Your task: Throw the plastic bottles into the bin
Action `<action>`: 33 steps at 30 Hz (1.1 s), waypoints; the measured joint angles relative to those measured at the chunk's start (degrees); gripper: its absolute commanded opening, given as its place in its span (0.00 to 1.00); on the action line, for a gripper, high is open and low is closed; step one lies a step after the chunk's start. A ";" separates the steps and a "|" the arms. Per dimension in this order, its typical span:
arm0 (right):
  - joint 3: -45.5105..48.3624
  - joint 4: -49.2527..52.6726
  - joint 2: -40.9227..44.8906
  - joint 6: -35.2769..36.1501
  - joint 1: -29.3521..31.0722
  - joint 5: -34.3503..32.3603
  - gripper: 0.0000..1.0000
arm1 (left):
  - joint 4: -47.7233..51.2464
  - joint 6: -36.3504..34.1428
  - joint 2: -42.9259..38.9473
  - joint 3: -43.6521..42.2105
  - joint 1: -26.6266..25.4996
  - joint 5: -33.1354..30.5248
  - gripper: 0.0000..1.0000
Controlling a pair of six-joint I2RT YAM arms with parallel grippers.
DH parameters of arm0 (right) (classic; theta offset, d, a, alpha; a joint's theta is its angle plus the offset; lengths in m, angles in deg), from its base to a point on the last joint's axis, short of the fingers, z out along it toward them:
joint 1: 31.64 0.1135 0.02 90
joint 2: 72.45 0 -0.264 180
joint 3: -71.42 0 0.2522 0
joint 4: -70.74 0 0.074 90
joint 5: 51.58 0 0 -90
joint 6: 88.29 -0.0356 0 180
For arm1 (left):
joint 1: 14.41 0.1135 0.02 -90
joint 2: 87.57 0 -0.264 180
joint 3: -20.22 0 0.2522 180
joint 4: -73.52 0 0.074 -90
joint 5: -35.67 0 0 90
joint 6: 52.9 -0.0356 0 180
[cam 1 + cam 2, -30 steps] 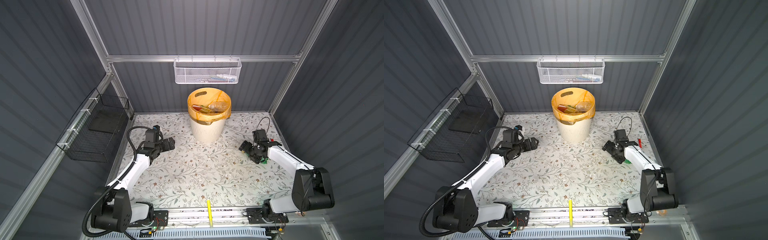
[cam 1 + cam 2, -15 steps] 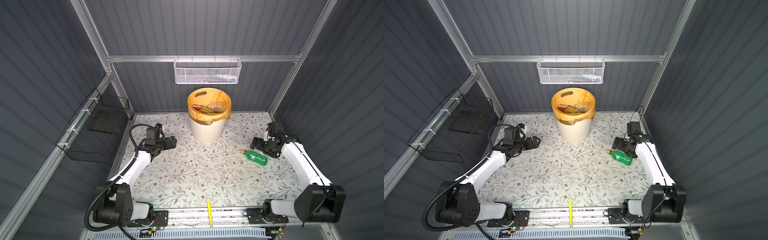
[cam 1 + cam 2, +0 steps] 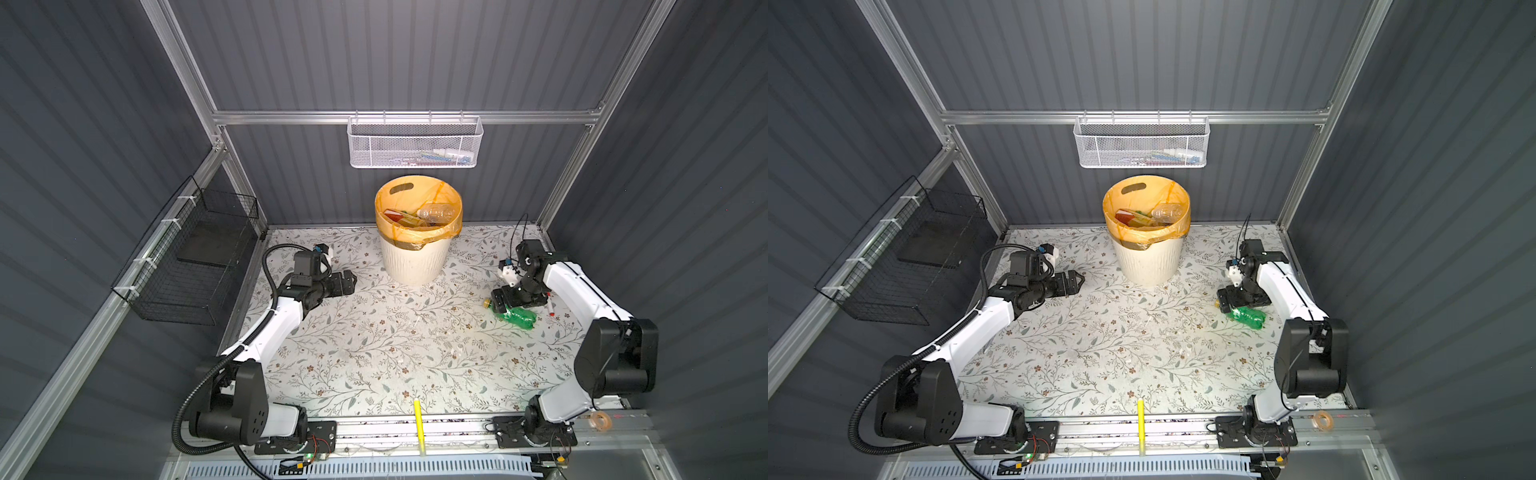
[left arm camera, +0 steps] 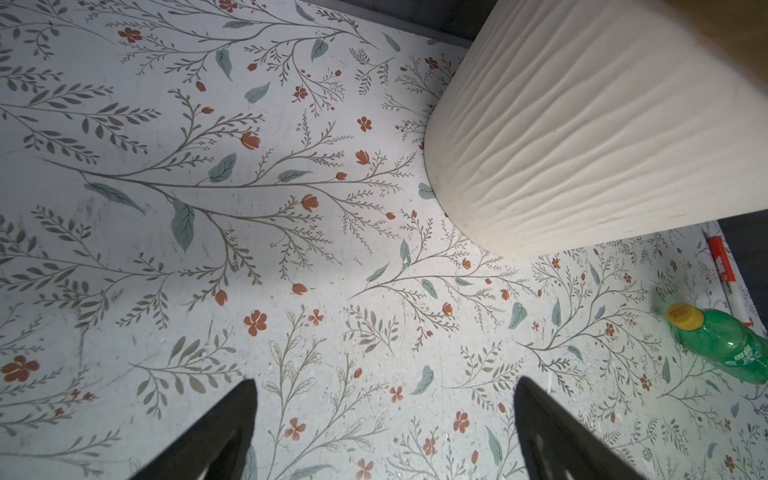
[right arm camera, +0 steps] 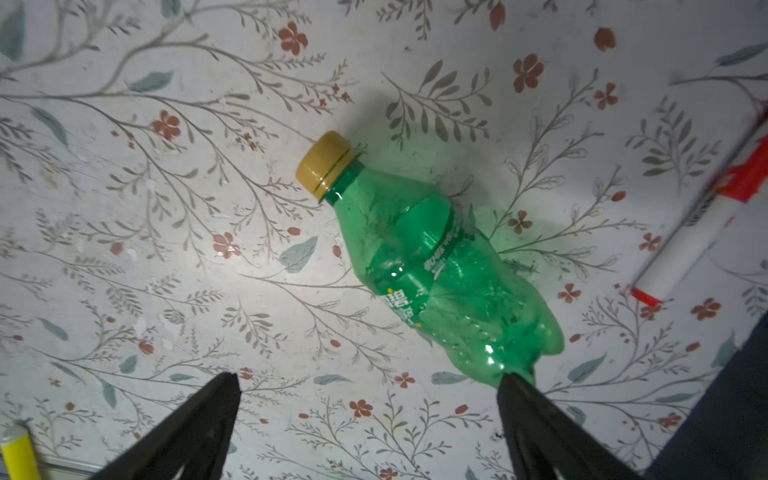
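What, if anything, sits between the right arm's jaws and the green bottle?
Nothing visible. The open right jaws hang close over the bottle; the red marker lies beside it, apart, not between them.

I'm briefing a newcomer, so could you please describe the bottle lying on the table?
Start at the cream bin by the back wall and look to the table's right side. There lies a crumpled green bottle with a yellow cap, unlike the thin white marker beside it.
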 measured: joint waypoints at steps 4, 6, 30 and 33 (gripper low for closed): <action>-0.02 -1.86 -5.33 3.28 -1.55 -2.73 0.99 | 0.00 -0.04 -0.02 -0.02 0.00 0.22 0.96; -0.07 -3.26 -6.64 4.55 -2.03 -3.98 0.99 | -0.02 -0.11 -0.02 -0.04 0.00 0.20 0.97; 0.92 -11.47 -11.32 -1.51 -2.45 -5.07 0.52 | -0.46 -0.13 -0.02 -1.05 0.00 0.20 0.96; 2.08 -11.91 -9.77 -5.88 -2.75 -3.41 0.52 | -0.63 0.09 -0.02 -1.90 0.00 0.20 0.96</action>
